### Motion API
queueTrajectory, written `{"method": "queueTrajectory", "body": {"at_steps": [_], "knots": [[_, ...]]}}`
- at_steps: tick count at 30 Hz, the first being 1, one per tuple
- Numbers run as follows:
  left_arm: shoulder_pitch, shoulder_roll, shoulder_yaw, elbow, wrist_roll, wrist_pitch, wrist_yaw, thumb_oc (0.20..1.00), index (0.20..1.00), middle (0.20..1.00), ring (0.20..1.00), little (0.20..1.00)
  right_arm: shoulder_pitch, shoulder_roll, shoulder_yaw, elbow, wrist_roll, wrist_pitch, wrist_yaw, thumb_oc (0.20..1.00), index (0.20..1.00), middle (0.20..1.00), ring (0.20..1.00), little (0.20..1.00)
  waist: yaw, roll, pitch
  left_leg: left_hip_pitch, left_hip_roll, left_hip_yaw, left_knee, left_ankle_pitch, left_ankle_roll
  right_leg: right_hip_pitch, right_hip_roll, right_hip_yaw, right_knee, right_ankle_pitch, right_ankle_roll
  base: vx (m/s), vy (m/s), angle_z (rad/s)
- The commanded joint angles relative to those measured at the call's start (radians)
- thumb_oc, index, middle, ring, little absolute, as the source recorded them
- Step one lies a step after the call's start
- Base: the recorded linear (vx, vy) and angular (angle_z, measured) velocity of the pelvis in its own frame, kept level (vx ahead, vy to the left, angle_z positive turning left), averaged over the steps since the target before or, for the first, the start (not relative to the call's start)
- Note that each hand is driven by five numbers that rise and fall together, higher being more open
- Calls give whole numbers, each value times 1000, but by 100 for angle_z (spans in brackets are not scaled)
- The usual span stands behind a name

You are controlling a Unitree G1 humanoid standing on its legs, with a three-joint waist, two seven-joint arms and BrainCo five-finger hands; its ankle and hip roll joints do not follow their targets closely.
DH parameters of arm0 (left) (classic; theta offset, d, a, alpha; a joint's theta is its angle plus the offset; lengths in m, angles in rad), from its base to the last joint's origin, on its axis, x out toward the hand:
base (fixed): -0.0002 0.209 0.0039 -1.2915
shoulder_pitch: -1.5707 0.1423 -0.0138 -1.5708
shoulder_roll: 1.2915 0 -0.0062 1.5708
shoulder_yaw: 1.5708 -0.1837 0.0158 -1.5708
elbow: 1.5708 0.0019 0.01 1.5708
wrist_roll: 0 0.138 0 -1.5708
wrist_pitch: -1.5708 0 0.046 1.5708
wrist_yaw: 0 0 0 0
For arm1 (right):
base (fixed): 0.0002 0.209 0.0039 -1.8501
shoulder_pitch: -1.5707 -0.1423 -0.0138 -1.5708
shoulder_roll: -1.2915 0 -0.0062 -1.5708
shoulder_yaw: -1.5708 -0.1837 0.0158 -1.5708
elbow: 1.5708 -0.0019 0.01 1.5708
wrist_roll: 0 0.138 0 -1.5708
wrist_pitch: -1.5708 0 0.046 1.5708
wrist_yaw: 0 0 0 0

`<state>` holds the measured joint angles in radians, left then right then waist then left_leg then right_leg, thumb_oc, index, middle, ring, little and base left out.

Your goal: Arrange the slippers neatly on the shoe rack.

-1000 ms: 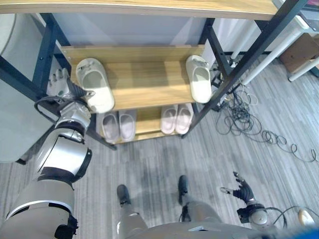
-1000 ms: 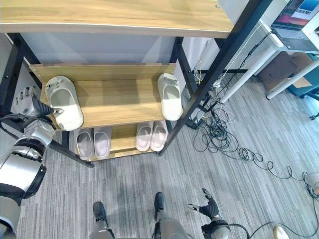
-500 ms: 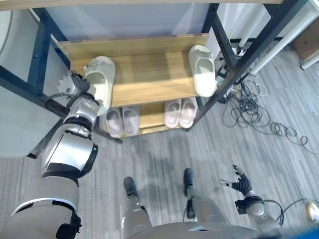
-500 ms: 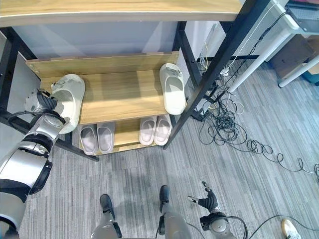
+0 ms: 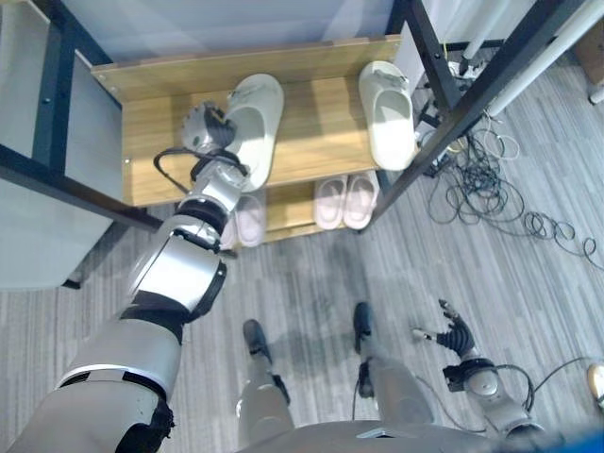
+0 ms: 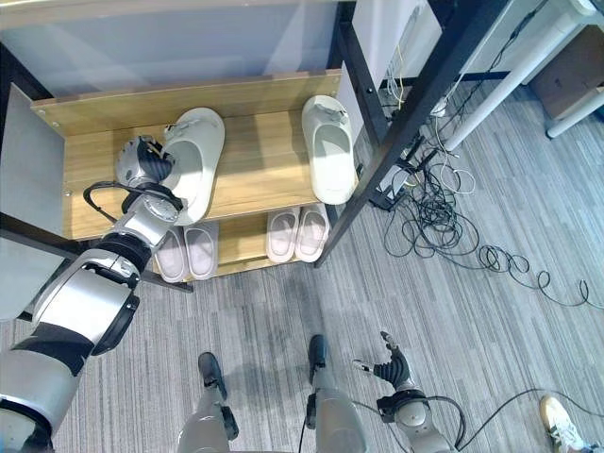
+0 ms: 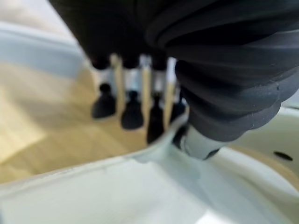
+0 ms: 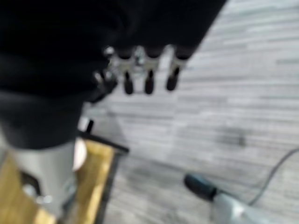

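The left hand (image 6: 142, 168) is pinching the rim of the tilted slipper (image 6: 195, 156), fingers curled over its edge. It is best slid straight and parallel beside the other slipper (image 6: 328, 160) on the shelf (image 6: 255, 175), toes aligned.

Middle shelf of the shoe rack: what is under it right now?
Under the middle shelf two pale pairs stand on the lower shelf: one pair is clear of the arm, the other pair is partly covered by the left hand and forearm. Their toes are hidden beneath the board.
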<state>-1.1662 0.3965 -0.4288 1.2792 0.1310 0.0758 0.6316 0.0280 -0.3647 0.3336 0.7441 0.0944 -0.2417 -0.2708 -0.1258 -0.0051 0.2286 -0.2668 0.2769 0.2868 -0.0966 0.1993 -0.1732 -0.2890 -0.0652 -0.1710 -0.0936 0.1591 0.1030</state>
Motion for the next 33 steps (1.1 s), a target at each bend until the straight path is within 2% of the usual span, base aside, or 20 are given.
{"method": "queueTrajectory", "body": {"at_steps": [1,9,16,24,30,33], "knots": [[-141,52,8,52,23,-10,12,200,200,200,200,200,-28,-52,-13,-51,21,-4,-18,1000,1000,1000,1000,1000,4,8,69,16,0,-18,9,-22,-35,-14,-69,-39,41,-91,88,25,-30,-18],[-147,-23,33,106,-38,-14,-13,200,200,200,200,200,-29,-46,1,-23,21,6,-17,1000,1000,1000,1000,1000,-11,28,67,31,20,12,9,-11,-45,-30,-55,-21,47,-97,82,34,-35,-9],[-160,-45,19,122,-13,2,-14,200,200,200,200,200,-48,-61,24,-2,-5,15,-14,1000,1000,1000,1000,1000,-22,42,68,41,29,32,9,-5,-51,-41,-46,-5,51,-100,78,22,-23,-3],[-107,-162,18,127,15,7,-13,200,200,200,200,200,-60,-72,37,76,-53,31,-27,1000,1000,1000,1000,1000,-31,73,70,58,29,37,9,-4,-48,-41,-45,4,61,-111,71,18,-18,-7],[-97,-177,18,140,22,10,-8,200,200,200,200,200,-81,-80,49,141,-71,36,-31,1000,1000,1000,1000,1000,-34,81,68,56,26,39,9,-7,-48,-45,-44,9,60,-112,69,0,0,0],[-114,-136,28,140,16,3,-2,200,200,200,200,200,-87,-62,64,243,-101,48,-24,1000,1000,1000,1000,1000,-35,81,65,55,26,41,9,-9,-50,-50,-42,13,57,-108,70,7,-21,-2]]}}
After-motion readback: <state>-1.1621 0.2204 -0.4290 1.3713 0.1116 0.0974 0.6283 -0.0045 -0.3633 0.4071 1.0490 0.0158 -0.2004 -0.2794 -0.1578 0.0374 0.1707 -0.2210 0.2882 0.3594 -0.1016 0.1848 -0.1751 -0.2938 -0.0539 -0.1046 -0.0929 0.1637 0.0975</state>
